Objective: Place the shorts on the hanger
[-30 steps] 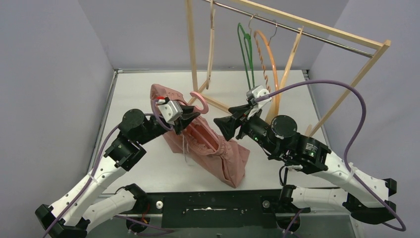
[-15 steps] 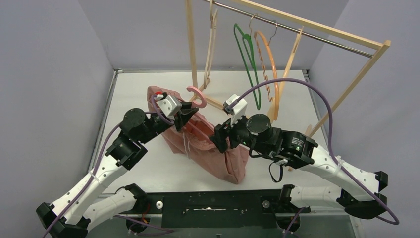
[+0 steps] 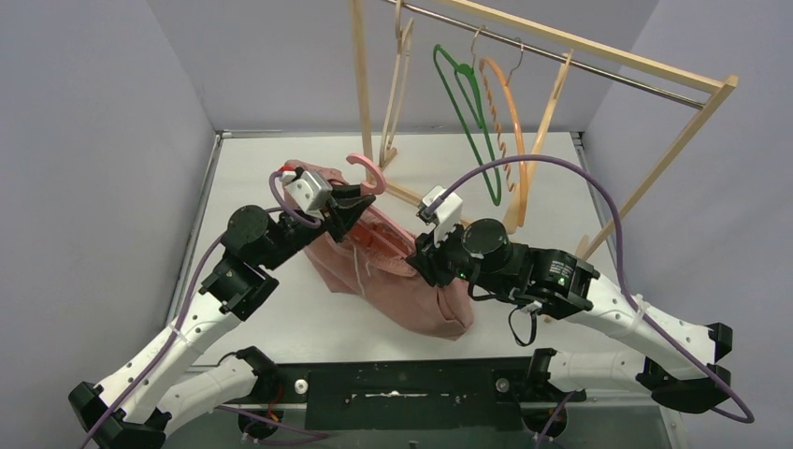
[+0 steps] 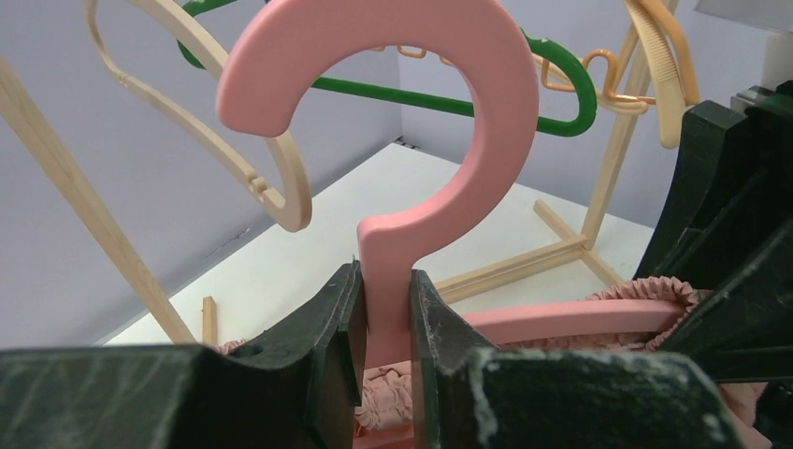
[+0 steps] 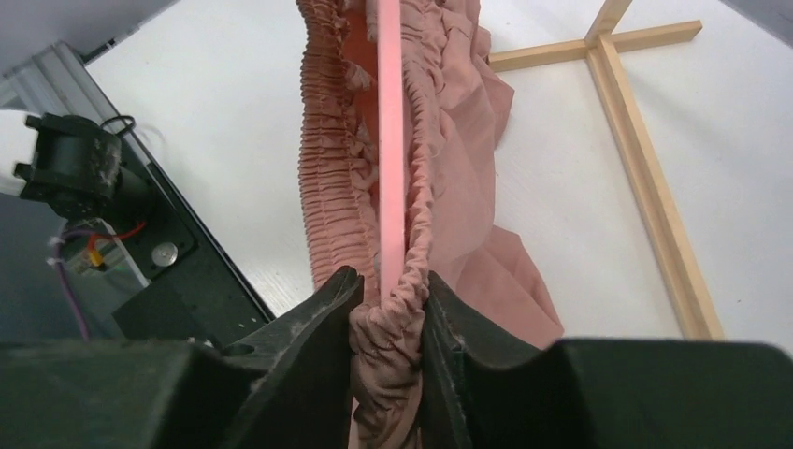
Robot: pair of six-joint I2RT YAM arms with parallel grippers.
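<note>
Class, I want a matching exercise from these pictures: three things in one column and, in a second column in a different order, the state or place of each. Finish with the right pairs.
Column A
1. pink hanger
2. shorts
3. green hanger

Column B
a. hooked over the rail of the wooden rack
b. clamped at the neck below its hook by the left gripper
c. gathered waistband pinched in the right gripper

Pairs: 1-b, 2-c, 3-a
</note>
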